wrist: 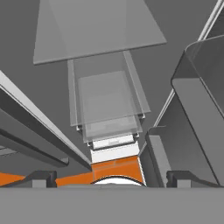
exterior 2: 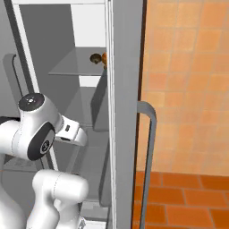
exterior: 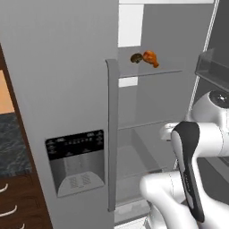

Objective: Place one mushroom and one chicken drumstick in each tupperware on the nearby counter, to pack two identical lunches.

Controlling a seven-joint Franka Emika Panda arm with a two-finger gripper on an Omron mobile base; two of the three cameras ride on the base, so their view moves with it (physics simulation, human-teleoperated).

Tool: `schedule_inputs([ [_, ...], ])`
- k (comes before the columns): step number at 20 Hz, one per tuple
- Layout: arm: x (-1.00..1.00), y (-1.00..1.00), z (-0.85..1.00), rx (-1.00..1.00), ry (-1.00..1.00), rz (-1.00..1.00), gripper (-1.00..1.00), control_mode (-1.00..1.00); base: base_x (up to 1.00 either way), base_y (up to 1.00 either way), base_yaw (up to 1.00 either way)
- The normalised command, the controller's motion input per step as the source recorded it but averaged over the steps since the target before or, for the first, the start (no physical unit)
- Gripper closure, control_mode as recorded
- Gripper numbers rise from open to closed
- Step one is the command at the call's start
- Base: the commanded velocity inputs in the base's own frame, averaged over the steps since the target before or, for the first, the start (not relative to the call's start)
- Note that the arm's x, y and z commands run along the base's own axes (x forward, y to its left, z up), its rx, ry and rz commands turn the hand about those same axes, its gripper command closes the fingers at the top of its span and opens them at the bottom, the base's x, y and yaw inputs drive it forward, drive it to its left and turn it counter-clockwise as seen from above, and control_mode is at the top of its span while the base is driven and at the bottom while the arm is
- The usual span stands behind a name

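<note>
A kitchen with an open grey fridge (exterior: 147, 112); at far left a strip of counter (exterior: 11, 143) over drawers. On an upper glass shelf (exterior: 152, 73) a mushroom (exterior: 136, 58) lies touching a drumstick (exterior: 150, 58) to its right. The arm (exterior: 190, 170) is folded low before the fridge, hand pointing into its lower shelves. The gripper (wrist: 111, 177) has its fingers spread wide, holding nothing

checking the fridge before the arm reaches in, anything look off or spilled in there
Nothing stands out. One mushroom and one chicken drumstick lie side by side on a glass shelf in the open fridge, with nothing spilled or tipped. The gripper is open.
</note>
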Motion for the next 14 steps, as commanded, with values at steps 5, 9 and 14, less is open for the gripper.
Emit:
schedule_inputs([
  [5, 0.0, 0.0, 0.0, 0.0, 0.0, 0.0, -1.0, 1.0, 0.22, -0.03, 0.11],
  [9, 0.0, 0.0, 0.0, 0.0, 0.0, 0.0, -1.0, 1.0, 0.29, 0.0, 0.19],
  [14, 0.0, 0.0, 0.0, 0.0, 0.0, 0.0, -1.0, 1.0, 0.35, -0.05, 0.14],
])
